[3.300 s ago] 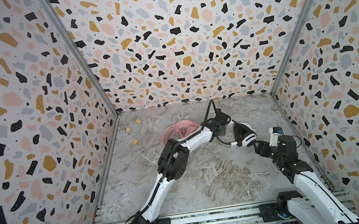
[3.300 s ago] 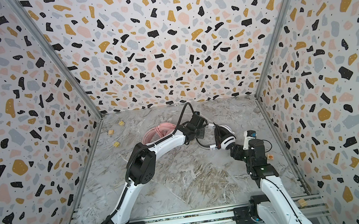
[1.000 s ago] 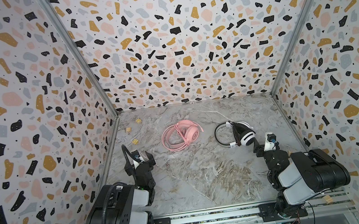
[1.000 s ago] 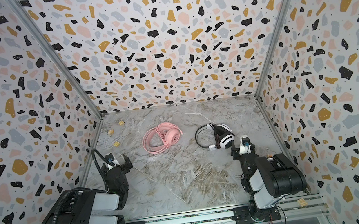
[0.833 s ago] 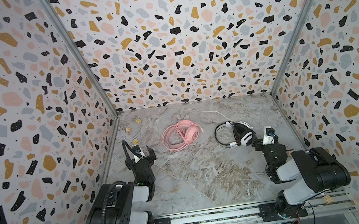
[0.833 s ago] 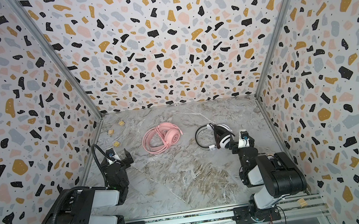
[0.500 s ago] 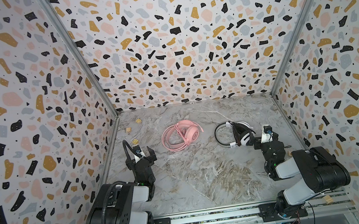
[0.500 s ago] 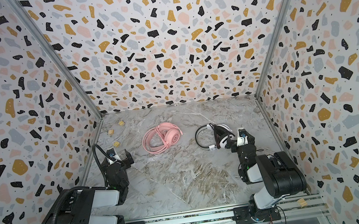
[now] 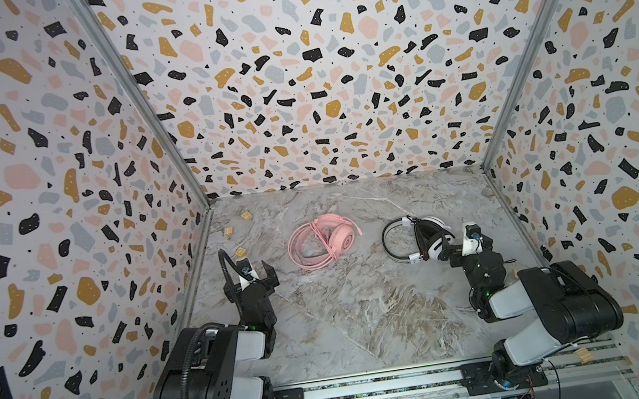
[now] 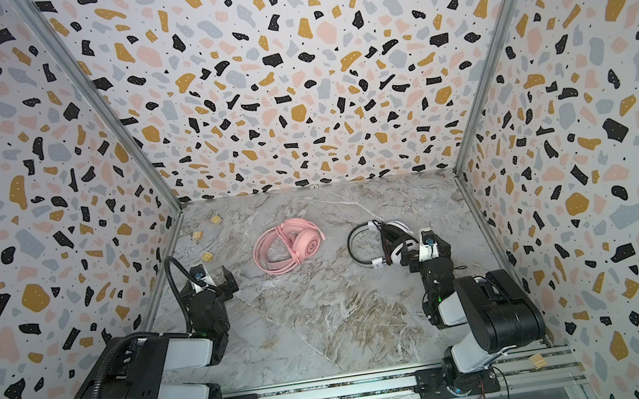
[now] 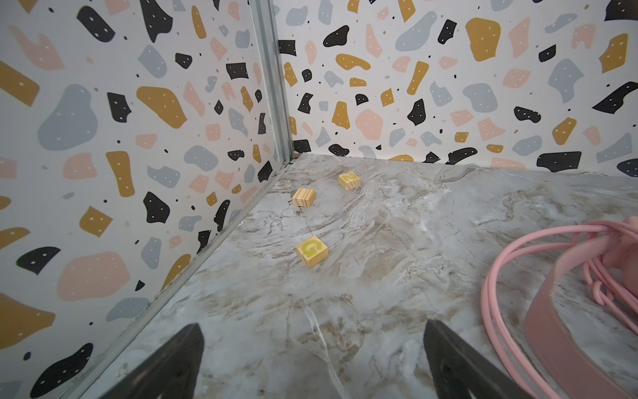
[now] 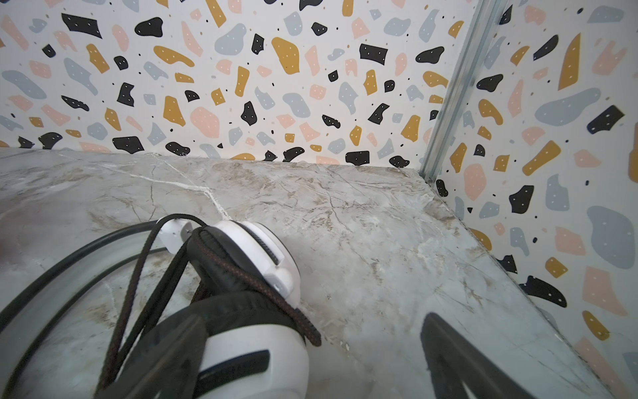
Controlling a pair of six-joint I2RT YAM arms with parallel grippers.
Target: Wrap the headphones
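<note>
Hand status: left hand [image 11: 314, 328] spread wide, empty; right hand [image 12: 310, 319] spread wide, empty, white-and-black headset [image 12: 262, 255] just beside one finger.

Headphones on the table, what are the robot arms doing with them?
Two robot arms are holding still over the table. The pink headphones lie in the middle of the table with the pink cable looped around them, and nothing touches them. The left gripper is open and empty, off to the side. The right gripper is open too, right beside the white-and-black headphones, whose black cable is wound around them. It is not squeezing them.
</note>
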